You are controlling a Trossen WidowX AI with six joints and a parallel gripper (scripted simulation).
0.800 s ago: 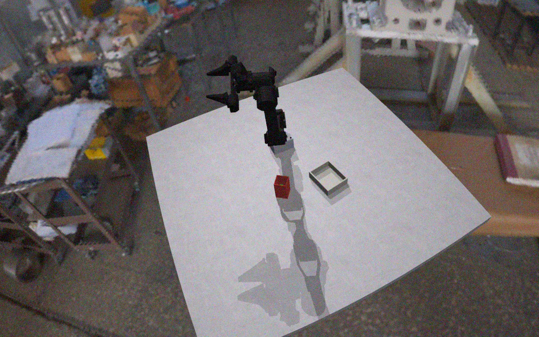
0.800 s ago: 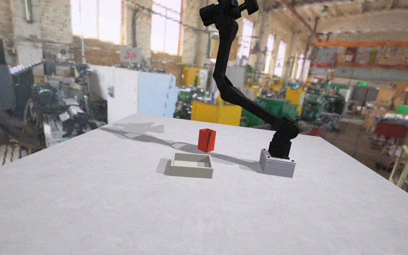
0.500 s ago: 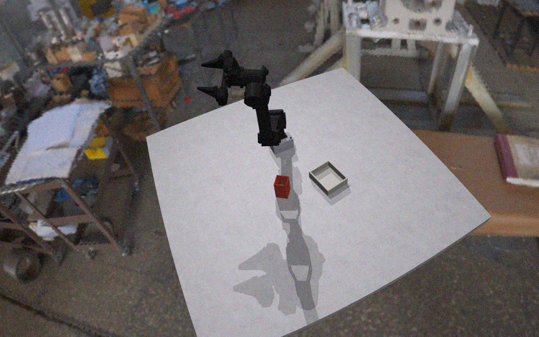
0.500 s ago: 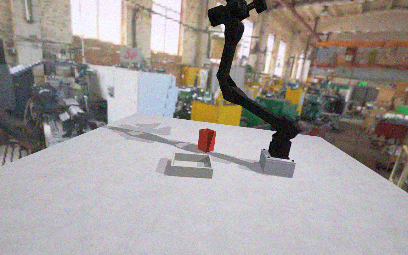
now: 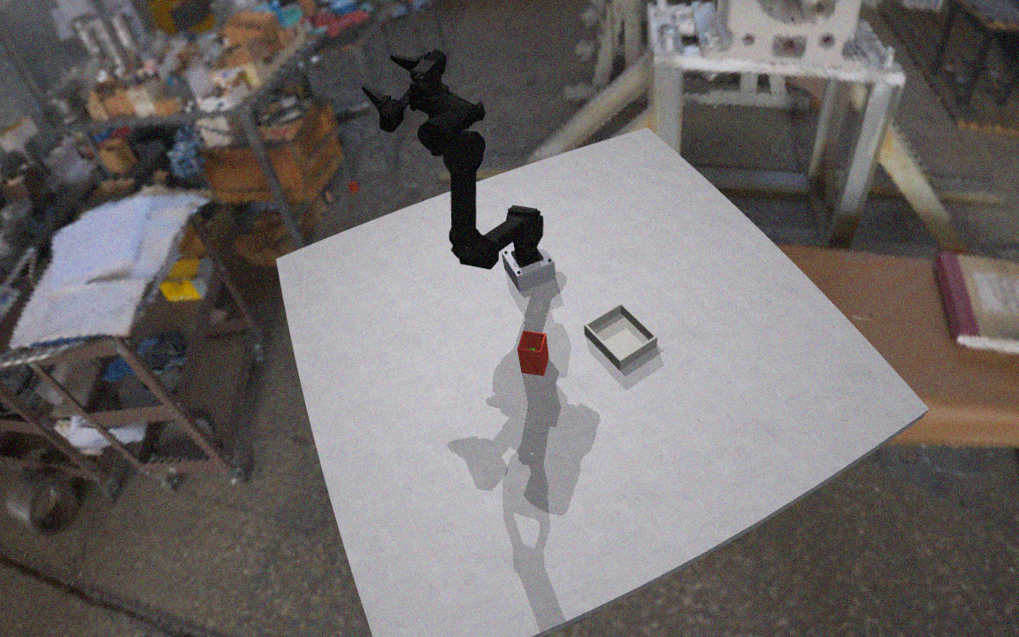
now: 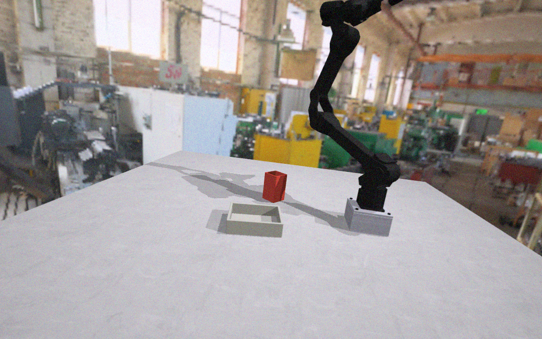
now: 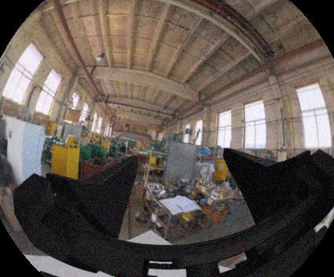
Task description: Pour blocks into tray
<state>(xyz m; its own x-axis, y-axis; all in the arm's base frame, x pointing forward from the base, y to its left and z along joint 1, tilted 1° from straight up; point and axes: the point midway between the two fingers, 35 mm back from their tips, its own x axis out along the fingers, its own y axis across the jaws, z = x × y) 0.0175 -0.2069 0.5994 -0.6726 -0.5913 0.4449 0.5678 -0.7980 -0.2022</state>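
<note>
A red square cup (image 5: 533,364) (image 6: 273,188) stands upright on the table (image 5: 735,427) (image 6: 138,274). A bit of green shows inside it in the top view; how many blocks it holds cannot be told. A shallow grey-beige tray (image 5: 602,348) (image 6: 254,229) lies near the cup, to its right in the top view, and its visible inside holds nothing. My gripper (image 5: 378,72) (image 7: 182,156) is wide open and empty, high up and well away from the cup and tray. It is out of frame in the exterior view. The wrist view shows neither cup nor tray.
The arm's light grey base (image 5: 531,274) (image 6: 367,220) stands on the table behind the cup and tray in the top view. The arm's shadow falls across the table around the cup. Carts, shelves and workshop clutter stand beyond the table edges.
</note>
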